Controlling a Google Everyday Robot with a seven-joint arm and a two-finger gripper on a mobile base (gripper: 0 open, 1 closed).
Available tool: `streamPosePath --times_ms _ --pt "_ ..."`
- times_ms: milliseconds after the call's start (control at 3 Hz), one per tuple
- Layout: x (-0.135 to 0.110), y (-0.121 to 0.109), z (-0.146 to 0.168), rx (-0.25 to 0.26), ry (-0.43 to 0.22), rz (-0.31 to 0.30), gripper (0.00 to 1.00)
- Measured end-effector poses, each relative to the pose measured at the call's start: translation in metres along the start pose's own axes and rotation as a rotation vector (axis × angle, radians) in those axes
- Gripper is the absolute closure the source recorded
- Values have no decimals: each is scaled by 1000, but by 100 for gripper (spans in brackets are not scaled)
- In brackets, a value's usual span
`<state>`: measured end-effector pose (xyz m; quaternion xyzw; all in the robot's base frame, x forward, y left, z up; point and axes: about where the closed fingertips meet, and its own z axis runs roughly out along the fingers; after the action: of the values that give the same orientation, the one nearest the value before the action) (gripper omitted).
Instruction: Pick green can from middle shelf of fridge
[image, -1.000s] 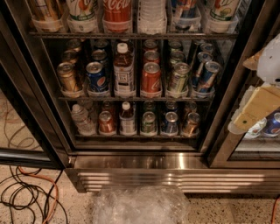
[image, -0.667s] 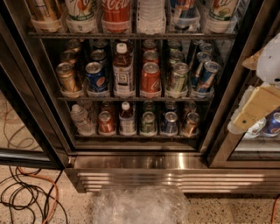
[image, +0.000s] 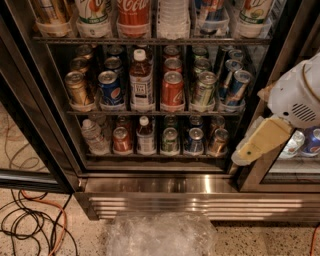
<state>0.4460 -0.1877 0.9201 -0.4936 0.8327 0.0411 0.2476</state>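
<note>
The fridge (image: 190, 199) stands open in front of me, with a dark frame and a steel louvred base. On the middle shelf (image: 118, 113) the green can (image: 204, 90) stands upright in the front row, right of a red can (image: 172, 90) and left of slim blue cans (image: 237, 87). More cans stand behind it. My gripper (image: 257, 142) hangs at the right, in front of the fridge's right door post. It is lower than the green can, to its right, and apart from it.
The same shelf also holds a gold can (image: 79, 89), a blue Pepsi can (image: 110, 88) and a bottle (image: 141, 82). Cans stand in the rack above, and small cans and bottles in the rack below. Cables (image: 30, 220) lie on the floor at left, and crumpled clear plastic (image: 160, 235) lies below the base.
</note>
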Motion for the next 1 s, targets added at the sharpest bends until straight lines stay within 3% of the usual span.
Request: streamPosePath --times_ms 333,667,1000 --pt "-2 1 4 2 -11 7 0" --pt "-2 2 10 4 -50 60 0" --pt "-19 13 22 23 -154 108 0"
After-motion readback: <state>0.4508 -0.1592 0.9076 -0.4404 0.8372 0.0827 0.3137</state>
